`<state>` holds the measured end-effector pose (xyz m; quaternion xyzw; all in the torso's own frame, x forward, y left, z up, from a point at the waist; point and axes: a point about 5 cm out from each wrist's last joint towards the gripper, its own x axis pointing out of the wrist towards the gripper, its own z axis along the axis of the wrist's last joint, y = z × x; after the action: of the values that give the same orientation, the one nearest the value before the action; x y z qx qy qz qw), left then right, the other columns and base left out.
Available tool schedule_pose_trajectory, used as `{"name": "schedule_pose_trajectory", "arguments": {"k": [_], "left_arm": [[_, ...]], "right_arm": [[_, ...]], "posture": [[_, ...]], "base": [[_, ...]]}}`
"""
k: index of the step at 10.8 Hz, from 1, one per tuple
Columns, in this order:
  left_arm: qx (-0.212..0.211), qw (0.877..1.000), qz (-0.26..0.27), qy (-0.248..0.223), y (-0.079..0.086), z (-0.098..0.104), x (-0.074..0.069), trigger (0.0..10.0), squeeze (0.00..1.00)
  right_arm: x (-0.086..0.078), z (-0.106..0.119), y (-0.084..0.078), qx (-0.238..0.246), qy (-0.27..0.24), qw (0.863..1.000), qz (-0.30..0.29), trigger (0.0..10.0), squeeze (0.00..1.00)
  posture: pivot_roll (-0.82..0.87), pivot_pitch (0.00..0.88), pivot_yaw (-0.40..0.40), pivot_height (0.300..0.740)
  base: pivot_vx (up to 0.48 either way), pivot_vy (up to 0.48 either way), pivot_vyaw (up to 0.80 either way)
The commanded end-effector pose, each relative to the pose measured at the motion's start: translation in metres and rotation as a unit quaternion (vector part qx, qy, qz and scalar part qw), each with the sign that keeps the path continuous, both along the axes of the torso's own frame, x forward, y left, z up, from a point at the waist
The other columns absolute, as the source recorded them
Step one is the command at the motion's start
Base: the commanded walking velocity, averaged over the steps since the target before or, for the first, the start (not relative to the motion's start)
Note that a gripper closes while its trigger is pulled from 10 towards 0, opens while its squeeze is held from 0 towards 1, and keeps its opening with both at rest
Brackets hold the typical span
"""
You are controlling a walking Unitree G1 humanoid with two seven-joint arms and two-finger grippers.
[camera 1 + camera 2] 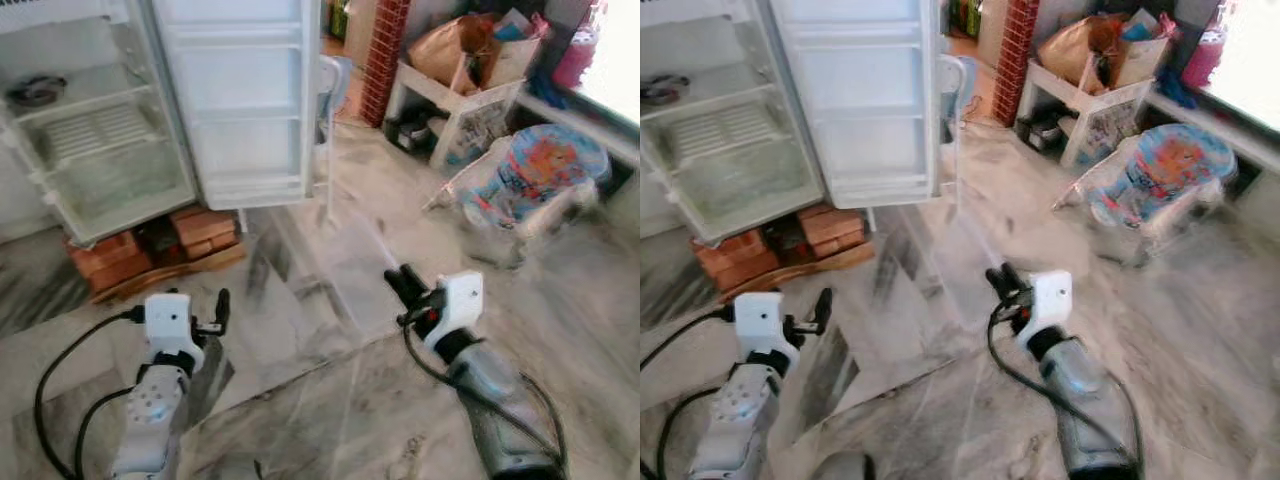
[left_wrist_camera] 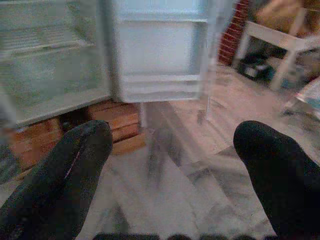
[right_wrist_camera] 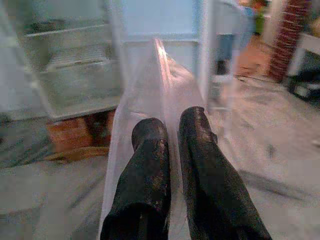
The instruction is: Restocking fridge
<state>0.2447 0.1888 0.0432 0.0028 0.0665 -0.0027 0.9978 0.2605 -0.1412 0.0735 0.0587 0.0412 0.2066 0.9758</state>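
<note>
Right gripper [image 3: 167,135]: we are pinching a clear plastic sheet [image 3: 160,85] between closed fingers.
Left gripper [image 2: 175,150]: we are holding it spread, empty.
Fridge [image 1: 95,150]: standing open ahead of both grippers, on bricks [image 1: 205,228].

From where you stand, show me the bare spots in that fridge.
The open white fridge has a bare wire middle shelf and bare bottom compartment. The white door racks look bare too. The top shelf holds a dark round object. The right gripper pinches a clear plastic sheet.
</note>
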Motion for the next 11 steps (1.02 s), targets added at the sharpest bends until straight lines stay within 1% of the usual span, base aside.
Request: {"name": "schedule_pose_trajectory", "arguments": {"k": [1,3,4,5,7,11], "left_arm": [[0.001,1.0,-0.005,-0.003,-0.0002,0.0026,0.0002,10.0,0.0],[0.0,1.0,-0.007,-0.004,0.0003,0.003,0.0012,10.0,0.0],[0.001,1.0,-0.008,-0.002,0.0011,0.002,0.0014,10.0,0.0],[0.001,1.0,-0.008,-0.002,0.0017,0.0028,0.0016,10.0,0.0],[0.004,1.0,-0.009,-0.005,0.0021,0.005,0.0039,10.0,0.0],[0.009,1.0,-0.017,-0.015,0.0044,0.0095,0.0068,10.0,0.0]], "right_arm": [[0.0014,0.0082,0.0025,-0.002,-0.022,1.0,0.011,10.0,0.0],[0.0023,0.0082,0.0017,0.0,-0.022,1.0,0.008,10.0,0.0],[0.0033,0.0079,0.0013,0.0,-0.021,1.0,0.006,10.0,0.0],[0.0048,0.0085,0.0004,0.002,-0.022,1.0,-0.003,10.0,0.0],[0.0074,0.0095,0.0014,0.003,-0.026,1.0,-0.01,10.0,0.0],[0.008,0.0078,0.0027,0.001,-0.027,1.0,-0.016,10.0,0.0]], "posture": [[0.08,0.038,-0.071,0.74],[0.08,0.04,-0.069,0.74],[0.08,0.041,-0.069,0.74],[0.08,0.042,-0.068,0.74],[0.09,0.05,-0.057,0.74],[0.1,0.058,-0.046,0.74]], "base": [[0.0,0.0,0.79],[0.0,0.0,0.79],[0.24,0.0,0.62],[0.0,0.0,0.0],[0.266,0.249,0.0],[0.315,0.338,0.0]]}}
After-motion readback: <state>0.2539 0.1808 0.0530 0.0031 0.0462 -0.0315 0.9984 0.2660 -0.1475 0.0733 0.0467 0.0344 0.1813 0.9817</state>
